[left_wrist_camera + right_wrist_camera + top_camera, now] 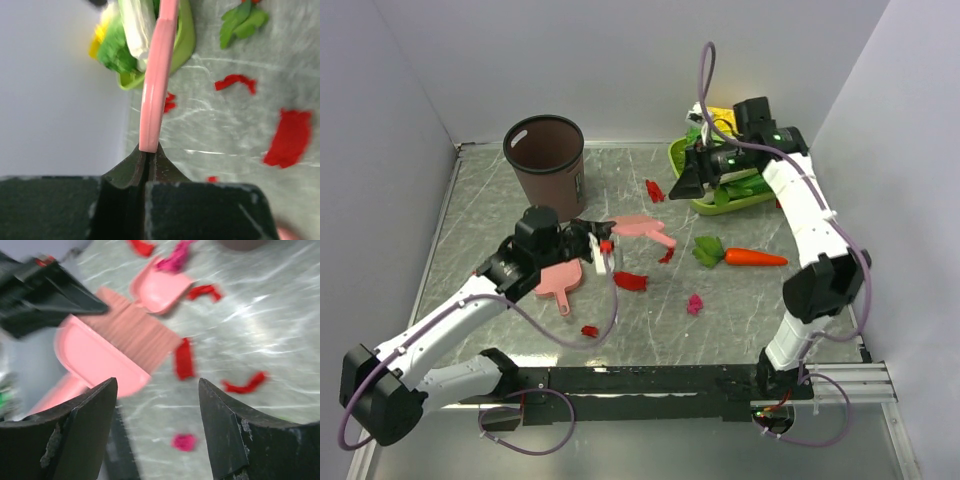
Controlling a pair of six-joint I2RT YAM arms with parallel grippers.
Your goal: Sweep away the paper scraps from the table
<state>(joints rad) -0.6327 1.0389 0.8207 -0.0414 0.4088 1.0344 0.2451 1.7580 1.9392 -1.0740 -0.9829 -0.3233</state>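
My left gripper [599,246] [149,150] is shut on the head of a pink brush [642,228] [156,85], which points toward the green tray. Ribbed bristles show on the brush [131,331] in the right wrist view. A pink dustpan [560,279] [158,290] lies flat beside the left gripper. Red paper scraps [631,281] [289,137] [184,359] and a magenta one [695,304] [184,441] are scattered over the marble table [650,330]. My right gripper [692,180] [157,382] hangs open above the tray's near edge, with nothing between its fingers.
A brown bin [545,158] stands at the back left. A green tray [682,168] with vegetables sits at the back right. An orange carrot [755,258] with green leaves [708,250] lies right of centre. Pale walls close three sides, and a black rail [650,380] runs along the near edge.
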